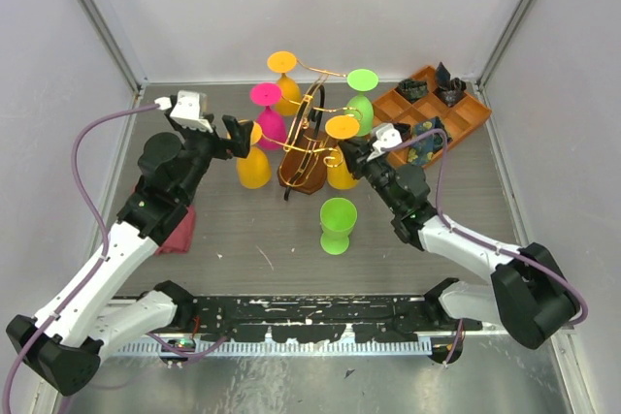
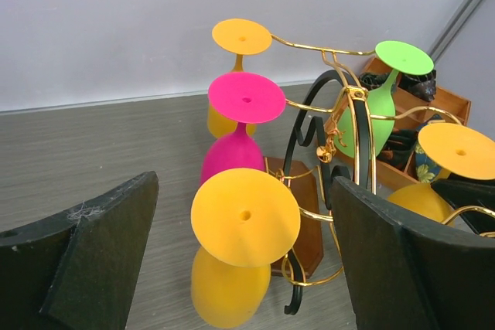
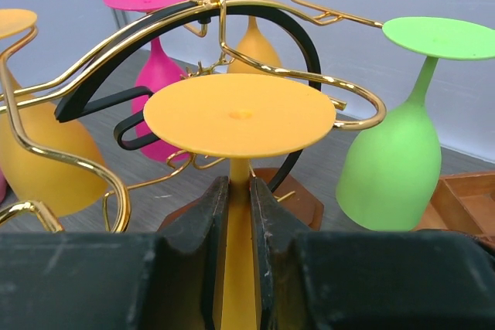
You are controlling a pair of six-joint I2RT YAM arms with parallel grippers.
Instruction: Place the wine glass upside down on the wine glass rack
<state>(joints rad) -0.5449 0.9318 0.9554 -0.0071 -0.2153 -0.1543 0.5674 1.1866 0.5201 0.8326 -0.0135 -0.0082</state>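
Note:
The wine glass rack (image 1: 312, 121) is gold wire on a brown wooden base, at the table's middle back. Orange, pink and green glasses hang on it upside down. My right gripper (image 1: 355, 154) is shut on the stem of an orange wine glass (image 3: 240, 117), held foot up beside a gold arm of the rack (image 3: 340, 90). My left gripper (image 1: 238, 133) is open, its fingers (image 2: 93, 245) on either side of another orange glass (image 2: 245, 216) hanging on the rack's left arm, without touching it. A green glass (image 1: 338, 225) stands on the table in front of the rack.
An orange compartment tray (image 1: 456, 123) with dark items sits at the back right, just behind my right arm. A dark red cloth (image 1: 178, 232) lies under my left arm. White walls close in the left, back and right sides.

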